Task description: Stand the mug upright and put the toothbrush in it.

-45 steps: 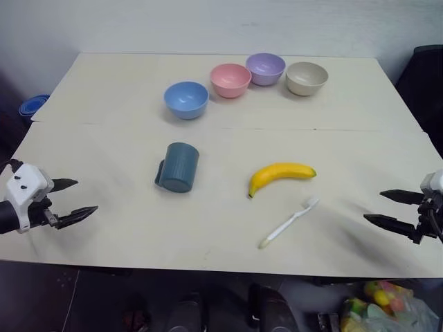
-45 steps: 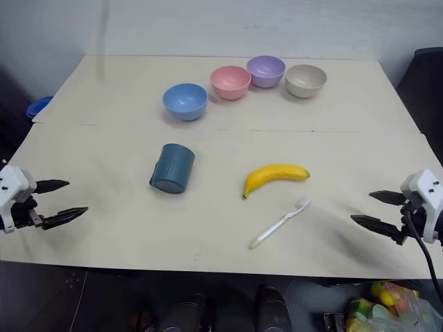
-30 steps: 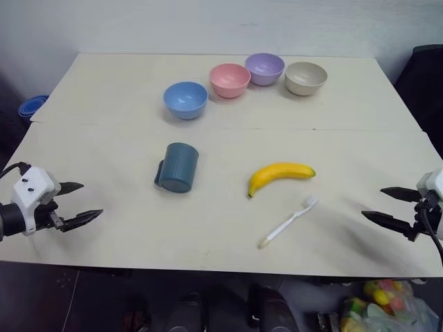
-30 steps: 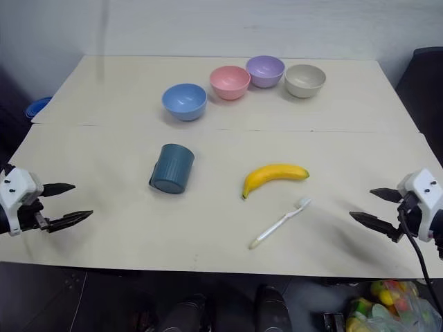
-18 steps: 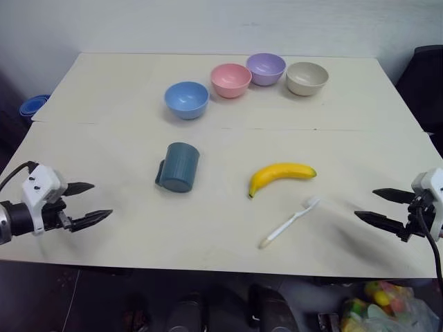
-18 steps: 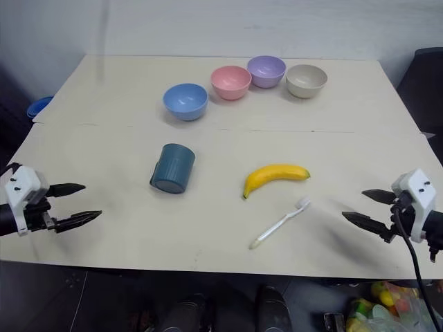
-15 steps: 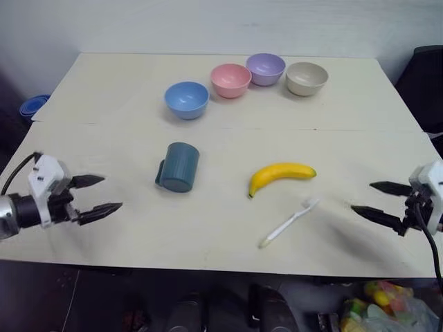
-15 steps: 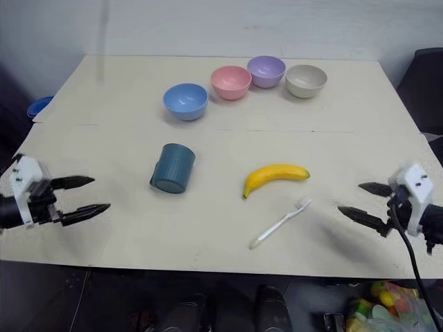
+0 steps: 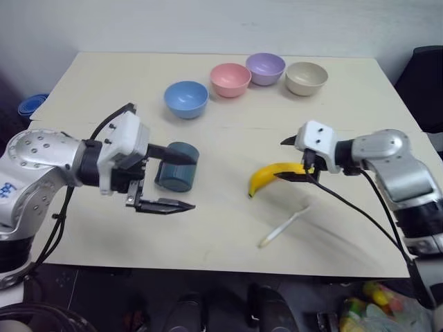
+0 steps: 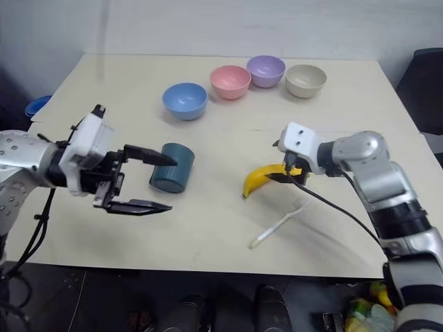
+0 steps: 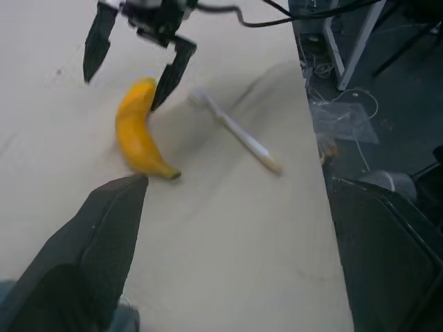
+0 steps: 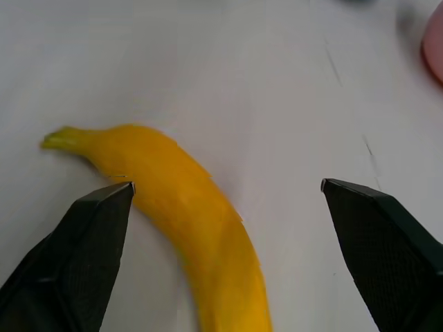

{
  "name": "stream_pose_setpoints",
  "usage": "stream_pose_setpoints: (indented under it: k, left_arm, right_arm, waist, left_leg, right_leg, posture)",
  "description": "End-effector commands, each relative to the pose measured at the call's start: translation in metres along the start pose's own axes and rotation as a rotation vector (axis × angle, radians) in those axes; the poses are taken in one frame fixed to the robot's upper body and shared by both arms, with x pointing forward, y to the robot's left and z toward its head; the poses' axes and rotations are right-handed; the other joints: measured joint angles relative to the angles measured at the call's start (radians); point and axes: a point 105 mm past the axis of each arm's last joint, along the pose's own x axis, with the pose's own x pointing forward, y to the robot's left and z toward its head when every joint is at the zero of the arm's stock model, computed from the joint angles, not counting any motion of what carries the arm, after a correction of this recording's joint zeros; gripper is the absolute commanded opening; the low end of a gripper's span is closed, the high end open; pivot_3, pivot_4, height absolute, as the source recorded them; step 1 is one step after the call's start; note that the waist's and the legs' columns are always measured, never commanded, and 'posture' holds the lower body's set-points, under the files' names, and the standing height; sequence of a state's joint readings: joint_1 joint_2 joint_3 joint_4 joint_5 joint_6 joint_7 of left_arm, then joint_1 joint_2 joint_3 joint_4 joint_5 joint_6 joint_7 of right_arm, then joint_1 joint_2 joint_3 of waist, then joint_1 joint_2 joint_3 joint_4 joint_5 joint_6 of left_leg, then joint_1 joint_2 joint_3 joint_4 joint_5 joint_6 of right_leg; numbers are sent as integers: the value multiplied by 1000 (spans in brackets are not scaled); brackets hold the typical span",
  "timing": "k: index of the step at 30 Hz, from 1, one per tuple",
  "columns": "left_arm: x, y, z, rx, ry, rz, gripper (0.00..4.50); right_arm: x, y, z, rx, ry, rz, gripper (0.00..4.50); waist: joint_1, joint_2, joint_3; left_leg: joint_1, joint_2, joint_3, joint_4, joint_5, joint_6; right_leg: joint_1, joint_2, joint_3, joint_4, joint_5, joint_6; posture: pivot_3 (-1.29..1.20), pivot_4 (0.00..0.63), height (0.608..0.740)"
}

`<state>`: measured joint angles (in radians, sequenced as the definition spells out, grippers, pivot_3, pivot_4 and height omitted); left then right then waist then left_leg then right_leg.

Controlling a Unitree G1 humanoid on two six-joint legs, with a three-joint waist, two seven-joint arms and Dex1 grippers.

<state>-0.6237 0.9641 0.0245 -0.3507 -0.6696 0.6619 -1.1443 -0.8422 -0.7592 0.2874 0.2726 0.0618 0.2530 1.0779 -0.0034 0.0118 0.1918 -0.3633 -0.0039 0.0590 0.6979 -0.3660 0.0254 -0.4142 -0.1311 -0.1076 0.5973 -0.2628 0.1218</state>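
Note:
The dark teal mug [image 9: 174, 177] lies on its side left of the table's middle, its base toward the near edge. The white toothbrush [image 9: 284, 227] lies flat near the front edge, just in front of the yellow banana [image 9: 265, 178]. My left gripper [image 9: 194, 183] hovers open above the table at the mug's near-left side, one finger crossing in front of the mug. My right gripper [image 9: 279, 159] hangs open over the banana's right half, and the toothbrush lies apart from it. Nothing is between either pair of fingers.
Blue [image 9: 186, 99], pink [image 9: 230, 79], purple [image 9: 266, 68] and beige [image 9: 306, 77] bowls stand in a row at the back of the cream table [image 9: 104, 90]. A dark chair [image 9: 426, 76] stands off the right edge.
Both arms have swung in from the table's sides: the left gripper to the mug, the right gripper to above the banana. Mug, banana and toothbrush lie where they were.

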Motion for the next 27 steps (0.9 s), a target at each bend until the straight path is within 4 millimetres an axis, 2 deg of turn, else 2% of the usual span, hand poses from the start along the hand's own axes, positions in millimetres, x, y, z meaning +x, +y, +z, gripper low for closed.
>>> stream_pose_setpoints:
  k: [1,3,7,13,17,21,26,27]
  left_arm:
    - [8,2,3,43,-18,15,4474]
    - [12,1,3,46,-30,24,4474]
    - [8,7,3,45,-35,83,4474]
    - [-4,5,0,23,-26,101,4474]
    - [-4,-1,-6,13,-6,73,4474]
    - [-1,0,-6,19,-13,66,4474]
    - [4,5,-1,34,-29,59,4474]
    - [5,5,-2,47,-14,56,4492]
  right_arm:
    - [7,-6,-1,-62,27,27,4500]
    - [12,2,-10,-65,58,94,4500]
    - [14,-1,-12,-54,45,104,4500]
    - [-5,-9,3,-39,-21,105,4500]
    - [-9,-1,-7,-74,25,159,4500]
    - [5,3,-22,-90,78,167,4500]
    - [27,1,-24,-33,65,170,4500]
    - [31,-2,-24,-11,65,154,4316]
  waist:
    - [-1,0,0]
    - [-1,0,0]
    - [-1,-1,-1]
    - [-1,-1,0]
    - [2,-1,0]
    - [0,-1,0]
    - [-6,-1,0]
    - [-11,-1,0]
  left_leg:
    - [-1,0,0,0,0,0]
    - [-5,2,-2,1,0,0]
    - [-5,2,-3,2,0,0]
    - [-5,2,-8,4,0,0]
    - [-5,2,-11,3,0,0]
    - [-5,1,-12,4,0,0]
    - [-5,1,-11,4,0,0]
    - [-5,1,-11,4,0,0]
  right_leg:
    - [-1,0,0,1,0,0]
    - [-4,0,-1,1,0,0]
    - [-3,0,-2,1,0,0]
    - [-3,0,-2,3,0,0]
    - [-4,0,-2,3,0,0]
    - [-3,-1,-2,3,0,0]
    - [-3,0,-2,3,0,0]
    - [-3,0,-2,3,0,0]
  posture:
    - [0,150,740]
    - [0,150,740]
    - [0,150,740]
    - [0,150,740]
    - [0,150,740]
    - [0,150,740]
    - [0,150,740]
    - [0,150,740]
